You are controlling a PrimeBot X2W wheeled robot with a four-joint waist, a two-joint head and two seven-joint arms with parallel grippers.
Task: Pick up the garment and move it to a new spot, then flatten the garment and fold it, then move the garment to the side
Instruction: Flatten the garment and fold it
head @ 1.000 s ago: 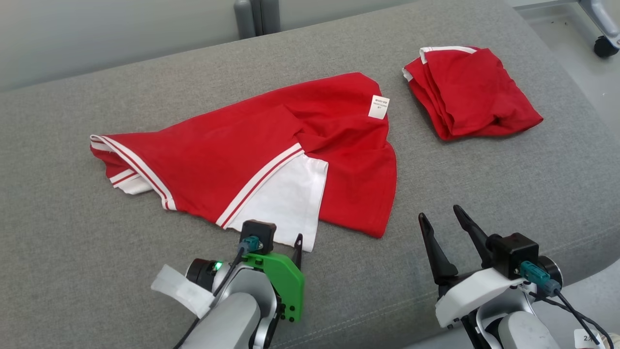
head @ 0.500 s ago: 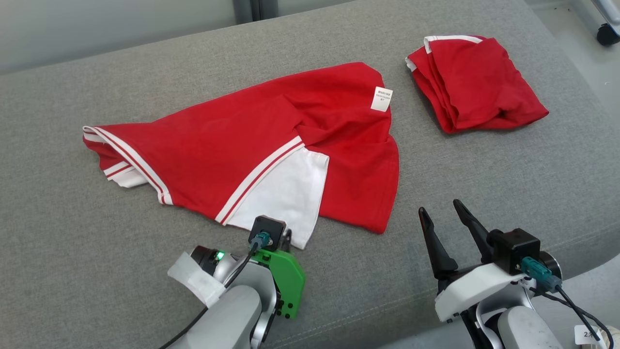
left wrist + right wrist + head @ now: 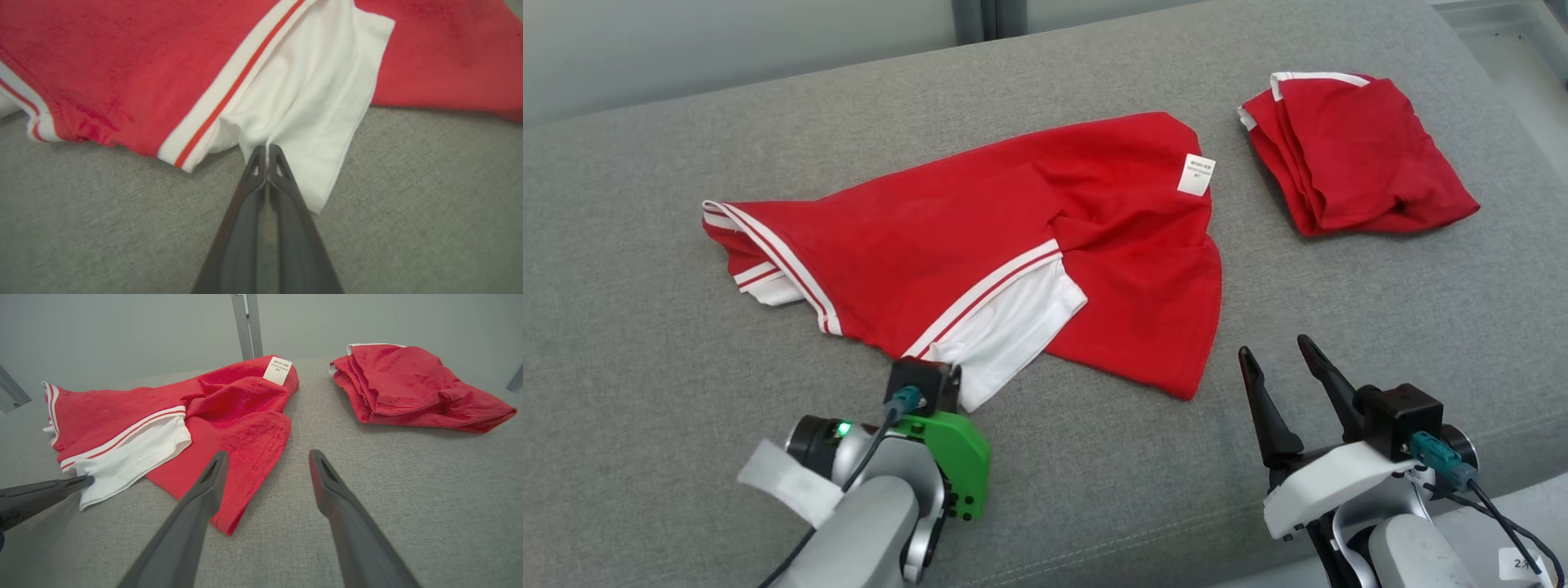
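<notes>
The garment [image 3: 1013, 245], a red shirt with white-and-red striped trim, lay crumpled and partly doubled over itself across the middle of the grey surface [image 3: 645, 343], its label [image 3: 1196, 175] turned up at the far right corner. A second red piece, the folded garment [image 3: 1356, 155], sat well apart to the right. The left claw [image 3: 267, 148] was pinched shut on the near edge of the white sleeve [image 3: 310, 102], and the cloth puckered toward the tips, which suggested a real hold on a thin fold rather than a mere touch. The right claw [image 3: 1275, 346] stood wide and empty above the surface, just short of the red hem nearest it. The shirt looked light, limp and quite unslippery against the woven covering, so it would likely sag and drag rather than slide. Lifted by one sleeve alone, it would probably hang in a twisted rope. A second hold on the red hem by the right claw, or on the opposite striped sleeve, would seem the better way to carry it spread. Nothing about it looked fragile, though a shallow pinch could slip free.
</notes>
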